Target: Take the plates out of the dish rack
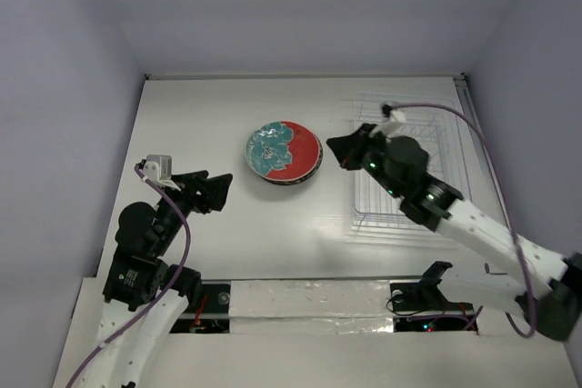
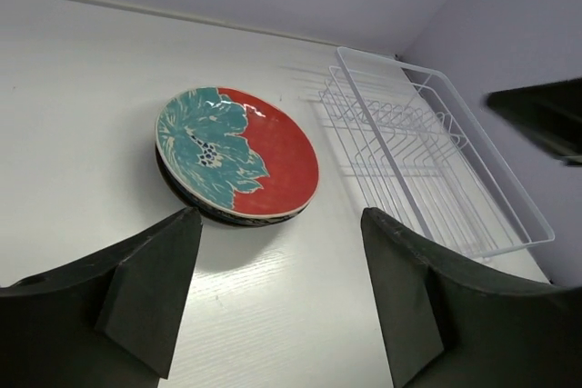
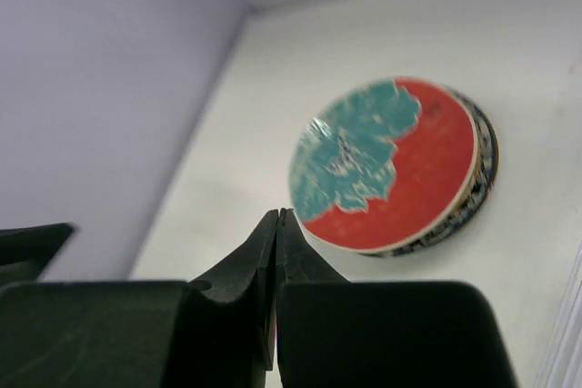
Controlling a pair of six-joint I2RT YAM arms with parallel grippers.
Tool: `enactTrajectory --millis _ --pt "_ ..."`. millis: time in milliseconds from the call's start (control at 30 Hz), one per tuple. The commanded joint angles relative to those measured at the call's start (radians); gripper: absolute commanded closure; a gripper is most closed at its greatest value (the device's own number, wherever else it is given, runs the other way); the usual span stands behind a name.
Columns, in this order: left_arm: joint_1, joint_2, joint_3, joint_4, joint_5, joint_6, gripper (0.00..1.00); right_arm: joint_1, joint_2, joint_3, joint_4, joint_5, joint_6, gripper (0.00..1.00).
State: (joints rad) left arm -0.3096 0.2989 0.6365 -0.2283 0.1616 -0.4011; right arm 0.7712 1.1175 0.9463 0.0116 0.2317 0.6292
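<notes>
Several stacked plates (image 1: pixel 284 153) lie between the wide left jaws and the closed right jaws

Left hand (image 1: pixel 216 190) spread wide, holding nothing; right hand (image 1: pixel 338 150) pinched tight, holding nothing.

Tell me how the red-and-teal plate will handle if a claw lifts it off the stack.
The red-and-teal plate looks like glazed ceramic: probably stiff, breakable. Its shiny highlights suggest a slippery grip. Resting atop other plates, it may slide if nudged.
</notes>
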Motion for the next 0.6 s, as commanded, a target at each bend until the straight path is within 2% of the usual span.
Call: enactTrajectory --millis 0,67,133,167,200,300,333,433,567 --pt "0.007 -0.004 0.048 0.056 0.01 0.028 0.31 0.007 -0.299 -0.147 0.12 0.101 -0.037 1.0" --pt "0.007 -0.007 0.055 0.061 0.003 0.03 0.28 0.007 -0.414 -0.22 0.107 0.152 -0.043 1.0" --pt "0.007 -0.003 0.078 0.066 0.001 0.033 0.27 0.007 -0.56 -0.242 0.065 0.181 -0.066 0.88" --pt "0.007 0.002 0.09 0.064 -0.005 0.036 0.27 0.007 -0.6 -0.25 0.05 0.208 -0.072 0.79" --pt "0.007 0.005 0.118 0.064 -0.01 0.038 0.27 0.007 -0.634 -0.25 0.035 0.225 -0.077 0.62" --pt "0.007 0.003 0.176 0.063 -0.031 0.053 0.27 0.007 -0.723 -0.23 -0.083 0.339 -0.06 0.3" --pt "0.007 -0.006 0.187 0.063 -0.048 0.062 0.26 0.007 -0.755 -0.233 -0.131 0.397 -0.042 0.24" --pt "0.007 -0.021 0.2 0.063 -0.069 0.065 0.27 0.007 -0.804 -0.271 -0.157 0.439 0.013 0.23" --pt "0.007 -0.032 0.152 0.063 -0.082 0.053 0.26 0.007 -0.844 -0.4 -0.07 0.356 0.064 0.22"
